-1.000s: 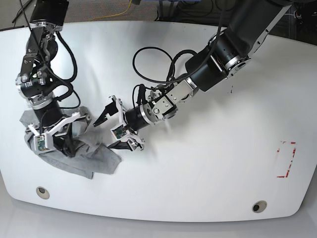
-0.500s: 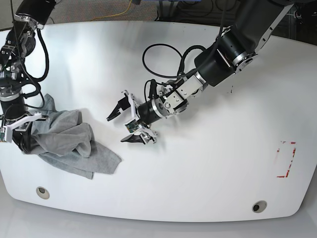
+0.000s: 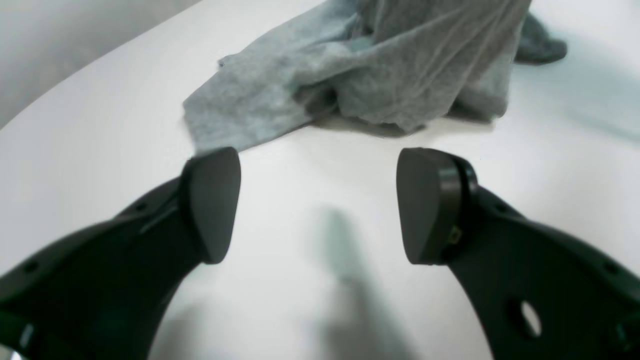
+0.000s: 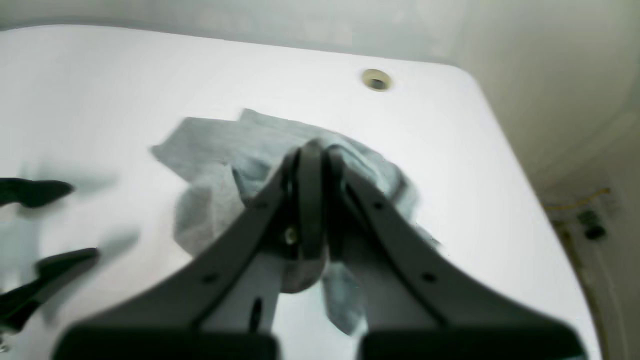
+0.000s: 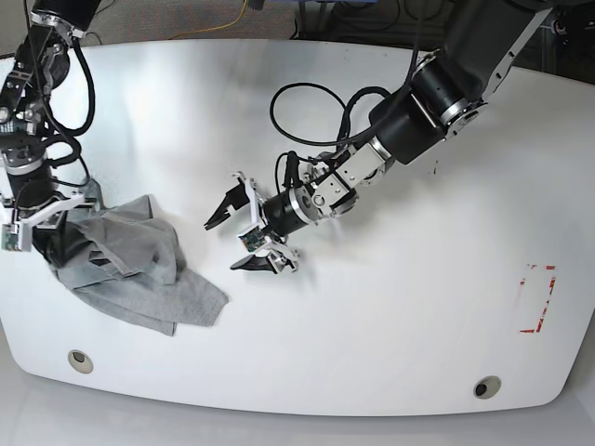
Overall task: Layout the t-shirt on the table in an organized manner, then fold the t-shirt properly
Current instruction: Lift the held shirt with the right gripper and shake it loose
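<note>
From the base view I can read no lettering on the one heather-grey cotton t-shirt (image 5: 139, 269), which lies crumpled at the left end of the glossy white bench (image 5: 390, 334). My right gripper (image 5: 51, 240) is clenched on its upper left bunch. To the right, my left gripper (image 5: 244, 240) hangs just beside the shirt's right edge, jaws spread and empty. I count two round holes and one red rectangular outline (image 5: 537, 297).

- Bare surface (image 5: 400, 307) lies open across the middle and the side with the red outline mark (image 5: 537, 299).
- The crumpled t-shirt (image 5: 139, 269) blocks one corner.
- The left end effector (image 5: 244, 238) and its cabled arm (image 5: 409, 121) obstruct the centre.
</note>
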